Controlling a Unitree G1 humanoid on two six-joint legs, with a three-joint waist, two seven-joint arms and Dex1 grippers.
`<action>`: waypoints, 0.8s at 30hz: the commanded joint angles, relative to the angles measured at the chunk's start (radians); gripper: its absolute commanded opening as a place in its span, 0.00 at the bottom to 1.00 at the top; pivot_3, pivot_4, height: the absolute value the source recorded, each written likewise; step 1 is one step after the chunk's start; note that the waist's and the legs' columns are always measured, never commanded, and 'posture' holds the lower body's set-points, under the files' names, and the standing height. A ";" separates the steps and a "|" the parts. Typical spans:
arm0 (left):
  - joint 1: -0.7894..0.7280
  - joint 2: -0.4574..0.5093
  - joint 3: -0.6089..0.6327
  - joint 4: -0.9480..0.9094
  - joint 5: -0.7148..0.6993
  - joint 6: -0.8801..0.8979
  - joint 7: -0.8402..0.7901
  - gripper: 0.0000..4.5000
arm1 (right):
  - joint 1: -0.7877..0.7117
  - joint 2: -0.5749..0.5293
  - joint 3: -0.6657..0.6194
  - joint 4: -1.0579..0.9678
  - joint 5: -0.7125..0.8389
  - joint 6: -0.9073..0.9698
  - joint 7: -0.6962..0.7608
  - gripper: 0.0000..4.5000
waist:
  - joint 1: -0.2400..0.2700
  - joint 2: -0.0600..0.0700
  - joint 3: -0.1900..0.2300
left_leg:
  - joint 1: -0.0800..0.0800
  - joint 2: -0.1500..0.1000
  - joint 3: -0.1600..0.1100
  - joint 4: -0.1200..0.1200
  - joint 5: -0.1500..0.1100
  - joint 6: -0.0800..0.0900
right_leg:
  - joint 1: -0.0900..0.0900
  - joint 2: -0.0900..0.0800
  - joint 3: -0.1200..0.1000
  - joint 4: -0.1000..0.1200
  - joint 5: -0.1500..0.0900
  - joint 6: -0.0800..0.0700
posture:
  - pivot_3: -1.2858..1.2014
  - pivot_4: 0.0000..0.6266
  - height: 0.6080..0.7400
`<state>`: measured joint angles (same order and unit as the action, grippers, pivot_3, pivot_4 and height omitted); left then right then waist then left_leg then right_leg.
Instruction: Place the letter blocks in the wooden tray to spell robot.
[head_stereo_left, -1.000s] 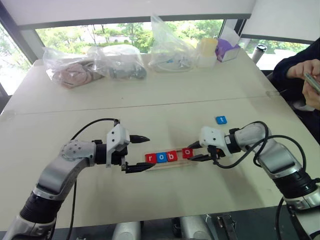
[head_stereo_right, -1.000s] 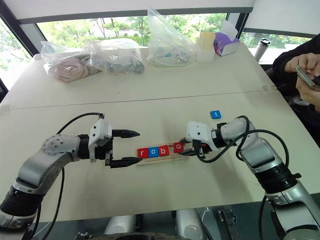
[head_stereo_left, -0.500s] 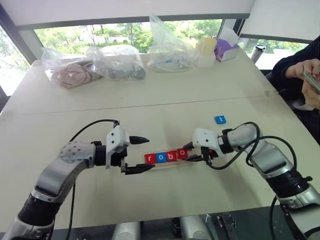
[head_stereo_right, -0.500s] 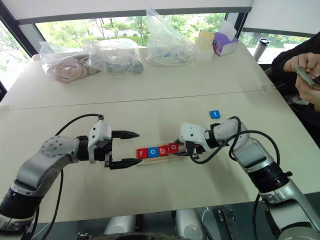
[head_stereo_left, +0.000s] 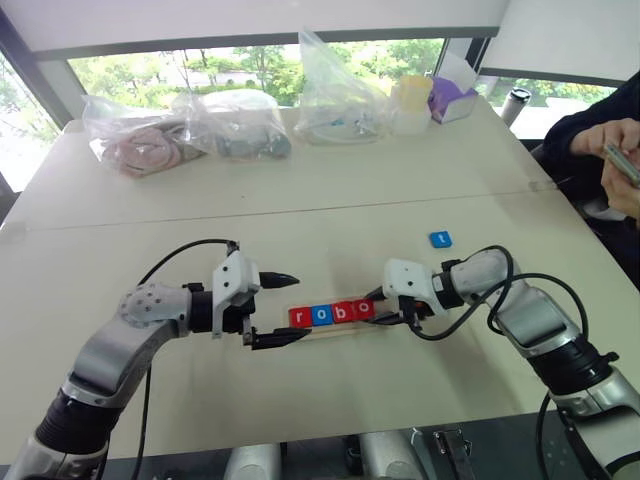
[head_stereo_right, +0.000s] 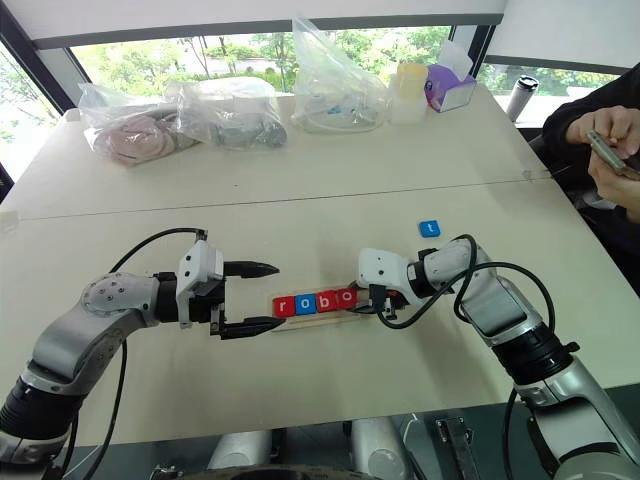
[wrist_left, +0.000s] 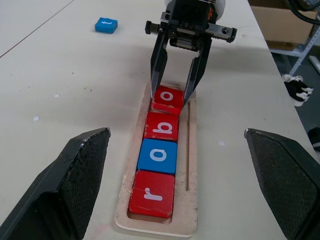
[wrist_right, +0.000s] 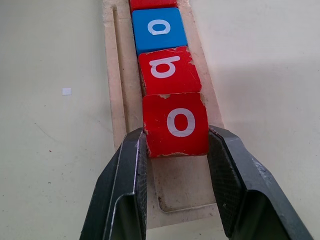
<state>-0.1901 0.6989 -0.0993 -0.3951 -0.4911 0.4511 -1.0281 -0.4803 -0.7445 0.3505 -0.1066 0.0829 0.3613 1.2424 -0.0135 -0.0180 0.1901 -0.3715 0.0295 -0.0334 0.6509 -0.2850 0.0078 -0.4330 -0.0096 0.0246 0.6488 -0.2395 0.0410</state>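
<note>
My right fingers (wrist_right: 175, 165) flank the second red "o" block (wrist_right: 175, 125) narrowly, one against each side; I cannot tell whether they still pinch it. It sits fourth in the wooden tray (wrist_left: 192, 150), slightly tilted, touching the "b" block (wrist_left: 161, 126). The tray's long axis runs from my wide-open, empty left fingers (head_stereo_left: 275, 307) toward my right. The fifth slot lies bare beneath my right fingers. The blue "t" block (head_stereo_left: 441, 239) lies apart on the desk (head_stereo_left: 330, 200), beyond my right arm, nothing in the way.
</note>
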 joint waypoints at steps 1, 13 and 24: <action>0.002 0.003 0.025 -0.031 -0.016 -0.004 0.003 1.00 | -0.023 0.004 -0.010 -0.026 0.010 0.002 0.006 0.67 | 0.000 0.000 0.000 | 0.000 0.000 0.000 0.000 0.000 0.000 | 0.000 0.000 0.000 0.000 0.000 0.000 | 0.52 0.24 1.00; 0.002 0.002 0.022 -0.030 -0.017 -0.003 0.007 1.00 | -0.052 0.017 -0.058 -0.041 0.038 0.033 -0.023 0.99 | 0.000 0.000 0.000 | 0.000 0.000 0.000 0.000 0.000 0.000 | 0.000 0.000 0.000 0.000 0.000 0.000 | 0.52 0.24 1.00; 0.012 0.001 0.020 -0.033 -0.017 -0.006 0.004 1.00 | -0.113 0.073 -0.314 0.219 -0.049 0.184 -0.495 0.99 | 0.002 0.000 0.000 | 0.000 0.000 0.000 0.000 0.000 -0.001 | 0.000 -0.001 0.000 0.000 0.000 -0.001 | 0.52 0.24 1.00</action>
<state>-0.1756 0.6978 -0.0993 -0.3970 -0.4919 0.4521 -1.0216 -0.5786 -0.6843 0.0857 0.0929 0.0558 0.4998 0.8419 -0.0116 -0.0180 0.1900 -0.3719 0.0292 -0.0330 0.6511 -0.2845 0.0070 -0.4330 -0.0102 0.0249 0.6487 -0.2391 0.0401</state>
